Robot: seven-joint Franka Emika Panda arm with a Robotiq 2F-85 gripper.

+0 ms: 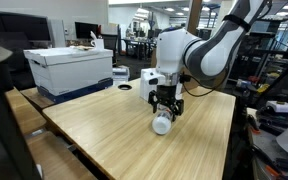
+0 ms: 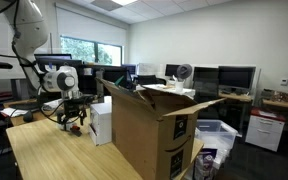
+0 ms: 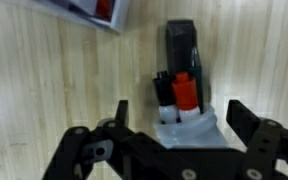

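Beneath the downturned arm (image 1: 209, 50) sits a round white cup (image 3: 189, 132), dark block (image 3: 181, 48) at its twelve o'clock. The claw (image 3: 178, 108) gapes wide astride the cup, empty.

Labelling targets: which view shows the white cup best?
Wrist view: white cup framed by the open gripper, red and black markers visible. In an exterior view it is a small white blob; under the gripper in an exterior view, small but visible.

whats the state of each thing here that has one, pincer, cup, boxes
pincer: open, a finger on either side of the white cup, not gripping
white cup: resting on the table, markers in it, not held
cardboard box: open, flaps spread
white bin: shut, lid on
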